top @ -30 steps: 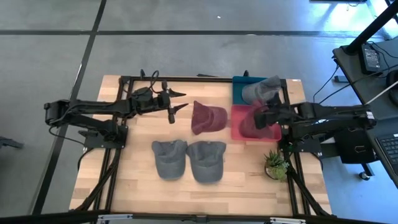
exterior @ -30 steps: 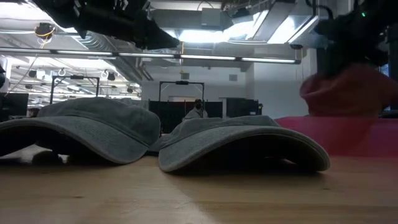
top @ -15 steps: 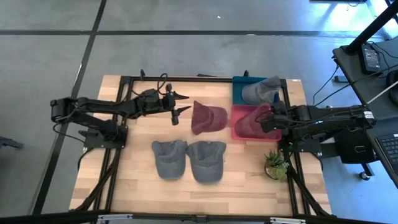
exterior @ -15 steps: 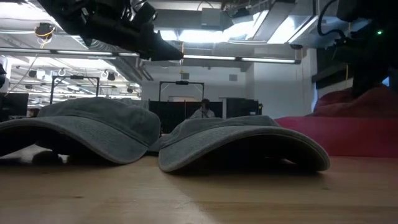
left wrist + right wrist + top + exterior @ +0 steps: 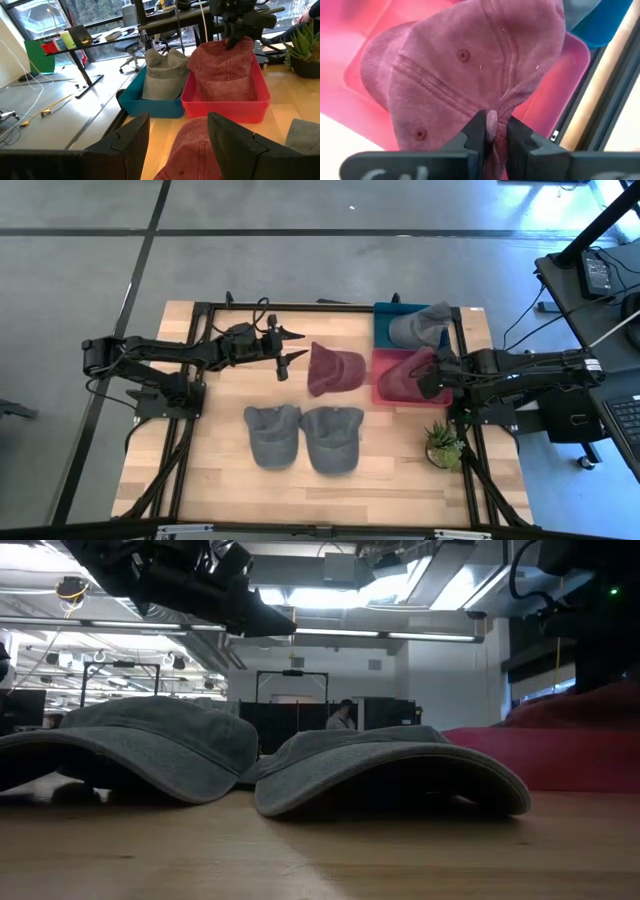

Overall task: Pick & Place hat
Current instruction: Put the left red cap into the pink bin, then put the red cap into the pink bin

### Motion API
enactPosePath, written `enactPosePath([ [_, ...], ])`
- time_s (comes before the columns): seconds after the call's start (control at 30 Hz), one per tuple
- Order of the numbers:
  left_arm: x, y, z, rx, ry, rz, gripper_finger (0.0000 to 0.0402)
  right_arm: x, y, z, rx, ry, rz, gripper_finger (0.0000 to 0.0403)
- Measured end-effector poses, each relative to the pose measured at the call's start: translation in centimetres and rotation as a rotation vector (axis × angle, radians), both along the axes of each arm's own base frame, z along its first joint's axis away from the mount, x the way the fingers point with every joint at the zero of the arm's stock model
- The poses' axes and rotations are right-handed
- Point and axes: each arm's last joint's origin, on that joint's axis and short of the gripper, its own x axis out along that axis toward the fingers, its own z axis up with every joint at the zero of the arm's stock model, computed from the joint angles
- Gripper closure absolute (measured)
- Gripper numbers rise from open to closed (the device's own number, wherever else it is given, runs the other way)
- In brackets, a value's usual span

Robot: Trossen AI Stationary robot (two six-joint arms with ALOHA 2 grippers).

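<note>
A dark-red hat (image 5: 404, 376) lies in the red bin (image 5: 384, 396) at the table's right. It also shows in the right wrist view (image 5: 465, 65) and the low view (image 5: 580, 735). My right gripper (image 5: 432, 374) is shut on it. A second dark-red hat (image 5: 333, 368) rests on the table mid-far, crown up. My left gripper (image 5: 286, 348) hovers open just left of this hat. In the left wrist view its fingers (image 5: 177, 135) stand apart above the hat (image 5: 192, 150). A grey hat (image 5: 420, 325) sits in the teal bin (image 5: 384, 314). My right gripper pinches a bunched fold of the red hat's cloth (image 5: 491, 120) at the hat's right-hand edge, between its two fingers (image 5: 475, 131). The fingers come from the table's right, slanting down. The hat rests in the red bin, crown up.
Two grey hats (image 5: 272, 435) (image 5: 332, 438) lie side by side near the table's middle front, and they fill the low view (image 5: 390, 765). A small potted plant (image 5: 443, 445) stands at the right front. Black frame rails run along the table's edges.
My right gripper has gone down with the red hat, which was lifted clear and now rests in the red bin. My left gripper has shifted a little toward the red hat on the table.
</note>
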Motion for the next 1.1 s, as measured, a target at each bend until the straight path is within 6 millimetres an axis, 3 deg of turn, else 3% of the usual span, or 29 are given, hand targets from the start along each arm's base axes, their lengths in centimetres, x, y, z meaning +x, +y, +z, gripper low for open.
enactPosePath([
  [0.23,0.0,0.0,0.0,0.000,0.000,-0.001,0.0204,0.8,-0.3,0.5,-0.047,0.083,-0.006,0.0351],
  [0.43,0.0,0.0,0.0,0.000,0.001,-0.001,0.0208,0.4,-0.9,1.3,-0.058,0.313,-0.082,0.0350],
  [0.77,0.0,0.0,0.0,-0.002,0.005,-0.001,0.0204,1.8,-1.2,0.6,-0.033,0.381,-0.029,0.0345],
  [0.9,0.0,0.0,-0.1,-0.002,0.006,-0.001,0.0207,1.9,-1.2,0.4,-0.035,0.405,-0.041,0.0307],
  [1.1,0.0,0.0,-0.1,-0.002,0.005,-0.001,0.0209,1.7,-1.3,0.6,-0.084,0.406,-0.092,0.0208],
])
